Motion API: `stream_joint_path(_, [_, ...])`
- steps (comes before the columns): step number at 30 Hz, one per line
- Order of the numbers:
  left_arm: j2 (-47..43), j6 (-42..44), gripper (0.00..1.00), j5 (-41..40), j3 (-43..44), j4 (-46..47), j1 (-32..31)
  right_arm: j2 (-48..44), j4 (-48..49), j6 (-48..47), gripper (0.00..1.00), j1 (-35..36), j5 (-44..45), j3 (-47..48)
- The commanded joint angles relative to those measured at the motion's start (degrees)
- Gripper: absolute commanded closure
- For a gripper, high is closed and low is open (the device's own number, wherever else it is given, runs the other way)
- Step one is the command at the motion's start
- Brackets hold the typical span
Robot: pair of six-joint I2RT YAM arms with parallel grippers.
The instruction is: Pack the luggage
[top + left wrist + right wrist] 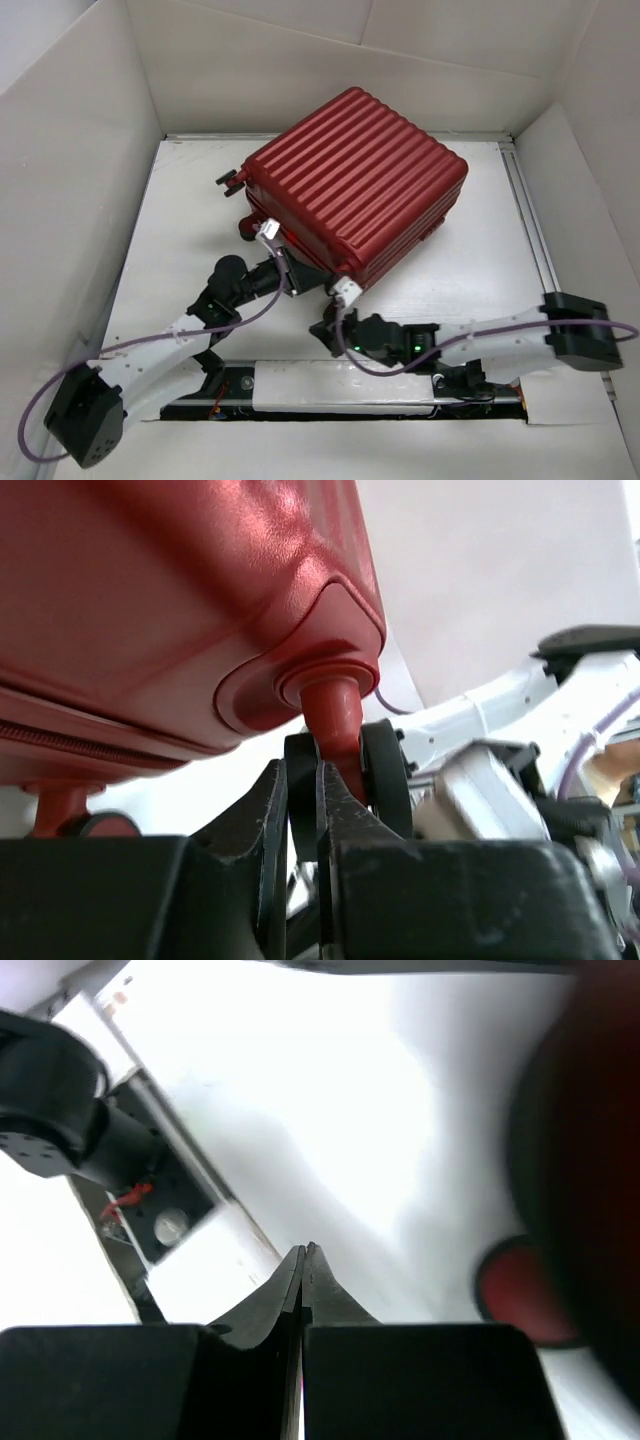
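The luggage point(360, 185), a dark red ribbed hard-shell suitcase, lies closed on the white table, turned at an angle. Its small dark wheels show at the left corner point(232, 180). My left gripper point(288, 276) is at the suitcase's near-left edge. In the left wrist view the left gripper point(300, 767) is nearly shut at a dark wheel point(300, 748) under the red shell point(150, 610). My right gripper point(323, 332) is just in front of the near corner, apart from it. In the right wrist view the right gripper point(305, 1252) is shut and empty, with the suitcase point(590, 1160) at the right edge.
White walls point(80, 150) enclose the table on three sides. A metal rail point(530, 220) runs along the right side. The arms' base rail point(330, 385) lies along the near edge. The left arm's dark joint point(50, 1110) shows in the right wrist view.
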Motion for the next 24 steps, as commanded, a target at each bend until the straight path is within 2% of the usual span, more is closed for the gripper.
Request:
stream_joint_path(1, [4.04, 1.82, 1.0, -3.93, 8.77, 5.71, -9.45, -11.89, -4.2, 6.18, 1.0, -0.33, 8.29, -6.21])
stream_joint_path(2, [6.23, 3.04, 0.97, -6.48, 10.78, 4.48, -12.43, -17.48, -7.17, 7.68, 1.0, -0.33, 8.99, -9.1])
stream_joint_path(3, [6.26, 3.06, 0.97, -6.51, 10.8, 4.47, -12.46, -17.54, -8.5, 7.69, 1.0, -0.33, 9.0, -10.35])
stream_joint_path(4, [6.78, 3.06, 0.92, -7.46, 11.5, 3.78, -12.46, -22.67, -9.39, 7.69, 1.0, 0.19, 9.0, -11.4])
stream_joint_path(5, [6.26, 3.06, 0.8, -10.17, 11.51, 2.03, -12.46, -24.99, -10.01, 8.39, 1.0, 0.19, 9.0, -12.55])
stream_joint_path(7, [2.41, 5.15, 0.62, -14.65, 13.08, -2.88, -10.89, -30.51, -13.85, 9.18, 1.0, 0.19, 9.0, -13.96])
stream_joint_path(8, [0.74, 7.08, 0.55, -21.47, 13.61, -9.87, -10.36, -31.94, -14.92, 9.71, 1.0, 0.19, 9.0, -14.83])
stream_joint_path(9, [-1.02, 7.62, 0.4, -24.75, 13.62, -12.73, -9.57, -33.17, -15.8, 9.71, 1.0, 0.19, 9.52, -14.84])
stream_joint_path(11, [-6.47, 9.46, 0.28, -31.17, 15.54, -17.83, -8.16, -35.98, -18.0, 10.32, 0.91, 0.19, 10.84, -16.16])
stream_joint_path(12, [-9.01, 10.25, 0.18, -38.69, 17.46, -23.68, -7.46, -37.21, -18.71, 10.33, 0.87, 0.19, 11.72, -16.16])
stream_joint_path(14, [-10.52, 11.92, 0.13, -45.76, 19.83, -28.2, -7.46, -38.01, -19.67, 10.33, 0.83, 0.19, 12.25, -16.16])
stream_joint_path(15, [-10.53, 11.93, 0.1, -52.67, 21.07, -32.49, -7.46, -38.02, -20.2, 10.33, 0.8, 0.19, 12.25, -16.16])
stream_joint_path(19, [-7.11, 13.69, 0.06, -63.26, 26.97, -38.76, -7.46, -37.32, -23.98, 10.32, 0.65, -0.86, 12.87, -14.85])
stream_joint_path(21, [-3.42, 12.82, 0.01, -64.68, 28.72, -39.55, -7.46, -35.74, -24.51, 10.85, 0.57, -1.38, 13.39, -14.32])
stream_joint_path(24, [1.75, 12.81, 0.01, -62.67, 30.49, -37.9, -7.46, -34.33, -25.04, 10.86, 0.52, -2.0, 12.26, -13.79])
